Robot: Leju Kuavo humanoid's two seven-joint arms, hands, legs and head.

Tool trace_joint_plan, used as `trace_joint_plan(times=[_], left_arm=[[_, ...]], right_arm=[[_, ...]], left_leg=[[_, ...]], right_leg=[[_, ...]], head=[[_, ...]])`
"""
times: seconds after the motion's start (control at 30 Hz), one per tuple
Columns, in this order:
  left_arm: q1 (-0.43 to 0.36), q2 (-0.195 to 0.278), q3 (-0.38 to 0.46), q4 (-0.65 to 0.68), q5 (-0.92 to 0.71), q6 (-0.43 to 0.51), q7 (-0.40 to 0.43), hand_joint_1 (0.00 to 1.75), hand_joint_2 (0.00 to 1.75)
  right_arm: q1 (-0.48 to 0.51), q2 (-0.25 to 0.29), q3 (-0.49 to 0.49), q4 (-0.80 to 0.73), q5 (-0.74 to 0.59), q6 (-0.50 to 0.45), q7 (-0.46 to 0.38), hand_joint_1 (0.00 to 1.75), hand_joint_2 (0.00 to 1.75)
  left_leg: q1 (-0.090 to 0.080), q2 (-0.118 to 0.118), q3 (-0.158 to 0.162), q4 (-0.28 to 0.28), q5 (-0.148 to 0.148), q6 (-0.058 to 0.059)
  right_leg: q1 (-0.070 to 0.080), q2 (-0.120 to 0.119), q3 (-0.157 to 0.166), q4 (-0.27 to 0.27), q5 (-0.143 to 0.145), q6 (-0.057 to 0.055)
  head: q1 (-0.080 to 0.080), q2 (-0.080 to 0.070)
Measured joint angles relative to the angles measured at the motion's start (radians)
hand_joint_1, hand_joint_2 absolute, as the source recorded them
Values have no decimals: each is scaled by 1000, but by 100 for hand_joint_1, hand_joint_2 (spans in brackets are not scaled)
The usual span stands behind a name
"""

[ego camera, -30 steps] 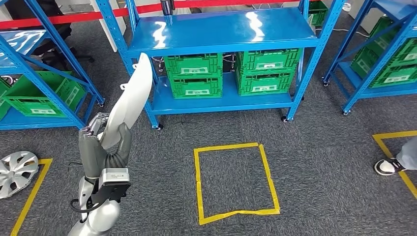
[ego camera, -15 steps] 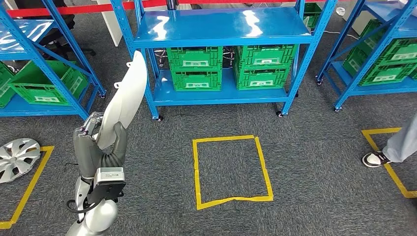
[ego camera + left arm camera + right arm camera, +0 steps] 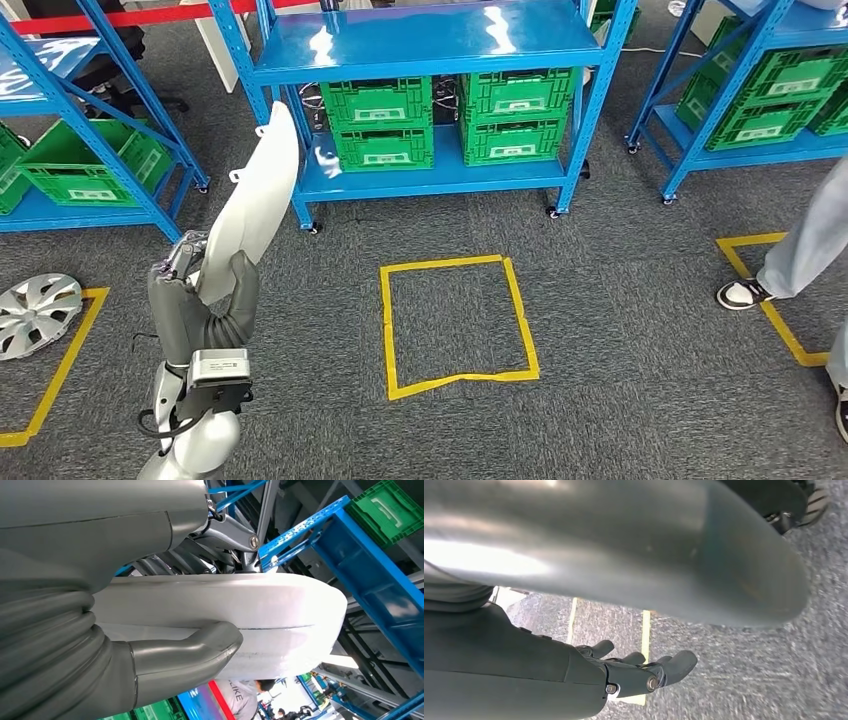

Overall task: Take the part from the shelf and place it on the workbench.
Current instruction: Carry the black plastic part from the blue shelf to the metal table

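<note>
Nearest you, on the left, the left hand (image 3: 195, 300) grips the long white part (image 3: 255, 200) at its lower end, thumb pressed across one face and fingers wrapped behind, the part tilted up toward the shelves. Your right hand (image 3: 644, 672) hangs over the grey carpet with its fingers loosely curled and holding nothing. Mid-floor lies a yellow tape square (image 3: 457, 325); a silver hubcap (image 3: 35, 315) sits far left. Beyond stands the blue shelf (image 3: 430, 45) with green crates (image 3: 445, 125). A person's leg (image 3: 800, 250) stands right.
</note>
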Motion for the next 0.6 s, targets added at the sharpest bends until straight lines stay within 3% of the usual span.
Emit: trace_joint_plan(times=[0.03,0.07,0.1,0.13,0.2,0.27,0.33,0.4,0.47,0.53,0.57,0.6], left_arm=[[3,0,0,-1,-1,1,-1,175,175],[7,0,0,-1,-3,2,-1,175,175],[10,0,0,-1,-4,3,-2,175,175],[12,0,1,-2,-6,4,-3,175,175],[12,0,3,-6,-10,5,-5,175,175],[11,1,5,-11,-12,6,-7,175,175],[14,1,6,-14,-12,6,-7,175,175],[17,1,6,-18,-16,3,-4,175,175],[20,-2,6,-21,-22,-4,2,175,175],[25,-4,6,-22,-28,-11,9,175,175],[28,-4,6,-22,-31,-14,12,175,175],[31,-5,6,-22,-33,-15,14,175,175]], right_arm=[[1,0,0,0,-1,3,-2,0,0],[2,0,0,0,-1,5,-4,0,0],[3,0,0,0,-1,8,-8,0,0],[4,0,0,0,-2,11,-13,0,0],[5,0,0,0,-1,17,-25,0,0],[5,0,0,0,-1,20,-33,0,0],[6,0,0,0,0,22,-37,0,0],[5,-1,0,0,-1,24,-38,0,0],[5,-2,0,0,-2,25,-38,0,0],[5,-2,0,0,-3,25,-38,0,0],[6,-2,0,0,-4,25,-38,0,0],[7,-3,0,0,-4,25,-38,0,0]], left_leg=[[1,0,-16,60,-28,-3],[1,0,-19,94,-37,-3],[1,0,0,88,-28,-2],[1,0,37,42,-6,1],[-4,17,136,-102,29,12],[-14,33,186,-183,34,25],[-18,23,183,-193,34,38],[-14,7,180,-203,43,53],[-10,-5,177,-210,52,67],[-11,-19,168,-208,56,72],[-12,-28,164,-205,57,73],[-13,-38,160,-201,58,73]], right_leg=[[0,0,-8,0,6,0],[1,0,-15,1,11,0],[1,0,-20,1,15,2],[1,-2,-23,1,18,3],[2,-7,-24,1,21,7],[5,-16,-22,1,23,15],[5,-28,-22,-3,25,28],[4,-27,-28,14,10,39],[4,-10,-69,102,-44,44],[5,1,-135,236,-102,46],[5,2,-156,276,-109,46],[4,3,-158,278,-97,46]], head=[[0,0],[0,0],[0,0],[0,0],[0,0],[0,0],[-2,0],[-2,0],[1,0],[3,0],[3,0],[4,0]])
